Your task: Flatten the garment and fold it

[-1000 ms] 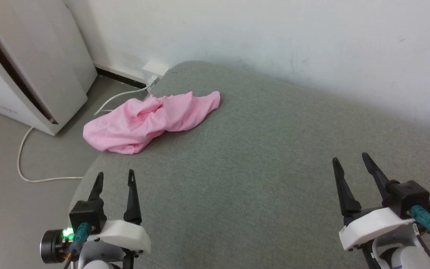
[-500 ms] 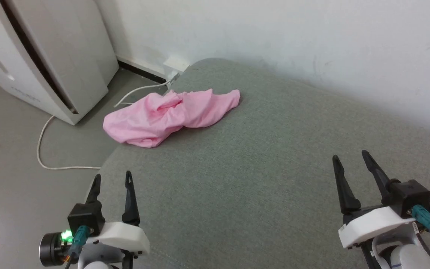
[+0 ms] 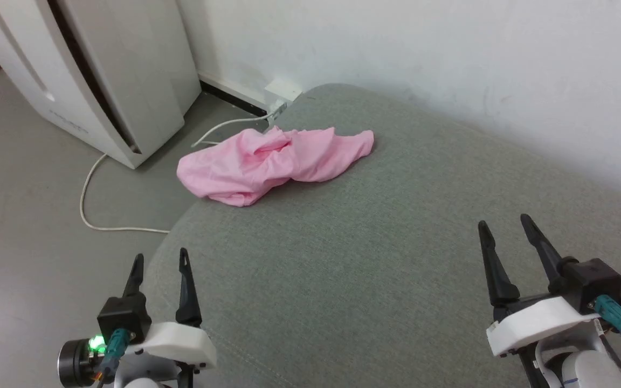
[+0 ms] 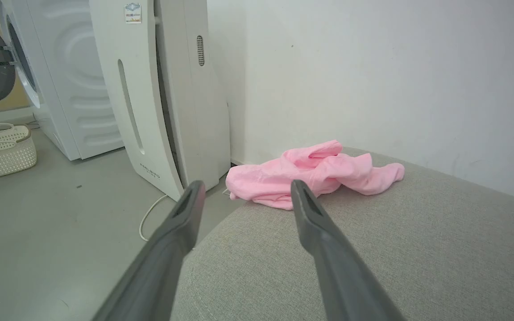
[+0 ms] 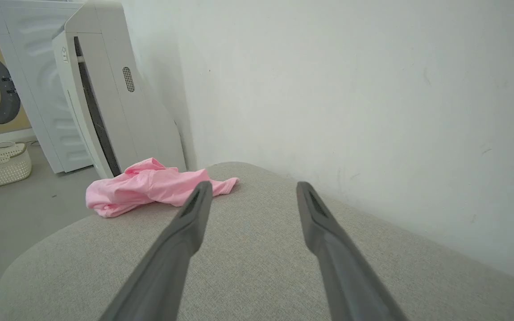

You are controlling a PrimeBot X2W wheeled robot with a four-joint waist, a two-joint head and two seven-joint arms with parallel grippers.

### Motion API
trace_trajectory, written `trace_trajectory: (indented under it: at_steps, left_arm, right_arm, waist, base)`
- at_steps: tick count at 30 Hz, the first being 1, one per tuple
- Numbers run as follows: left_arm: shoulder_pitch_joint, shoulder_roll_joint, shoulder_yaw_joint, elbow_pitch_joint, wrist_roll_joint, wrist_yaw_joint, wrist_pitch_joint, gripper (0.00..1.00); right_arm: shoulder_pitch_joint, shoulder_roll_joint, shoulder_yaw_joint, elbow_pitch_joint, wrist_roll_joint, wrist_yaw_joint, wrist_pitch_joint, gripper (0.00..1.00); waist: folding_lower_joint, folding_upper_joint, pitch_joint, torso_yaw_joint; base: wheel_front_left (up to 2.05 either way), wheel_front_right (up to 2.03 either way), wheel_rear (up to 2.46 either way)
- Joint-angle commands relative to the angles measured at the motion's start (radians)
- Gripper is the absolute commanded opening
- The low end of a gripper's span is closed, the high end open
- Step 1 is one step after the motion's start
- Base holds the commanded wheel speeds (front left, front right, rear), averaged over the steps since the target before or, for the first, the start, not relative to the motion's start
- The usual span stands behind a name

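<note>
Garment [image 3: 275,164] sits crumpled in a pink heap at the far left corner of the grey upholstered surface [image 3: 375,258], close to the white wall [image 3: 450,64]. Its left end reaches the rounded edge; I cannot tell whether it hangs over. No waistband or tag can be made out from here.

Left gripper [image 3: 160,253] hovers at the near left edge of the surface, fingers spread apart, nothing between them. The garment lies ahead of it and a little to the right, well apart. Through the left wrist view I see the heap beyond both fingertips, running from inside the gap out past the right one. The right fingertip overlaps its lower edge in the picture only, with no contact.

Right gripper [image 3: 503,220] hovers over the near right part of the surface, fingers likewise spread and empty. The garment is far ahead and well off to its left. In the right wrist view the heap sits beyond the left finger, with one end passing behind that fingertip into the gap in the picture.

A tall white appliance [image 3: 100,81] stands on the floor just past the garment's corner. A white cable [image 3: 87,202] loops across the floor beside it. A washing machine [image 4: 60,89] and a pale basket [image 4: 2,149] stand farther off.
</note>
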Motion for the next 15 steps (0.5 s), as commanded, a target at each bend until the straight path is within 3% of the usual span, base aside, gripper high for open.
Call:
trace_trajectory:
  at_steps: [1, 15]
  left_arm:
    - [-0.013, 0.007, -0.006, 0.008, -0.008, 0.011, -0.013, 1.00]
    - [-0.020, 0.016, -0.020, 0.027, -0.035, 0.040, -0.040, 1.00]
  right_arm:
    - [-0.017, 0.003, 0.002, 0.005, 0.009, -0.002, -0.010, 1.00]
    - [-0.027, 0.003, -0.001, 0.012, 0.022, -0.002, -0.030, 1.00]
  waist:
    - [0.0000, -0.0001, -0.003, 0.014]
    - [0.0000, -0.0001, -0.001, 0.076]
  base:
    - [0.00, 0.00, 0.00]
    - [0.00, 0.00, 0.00]
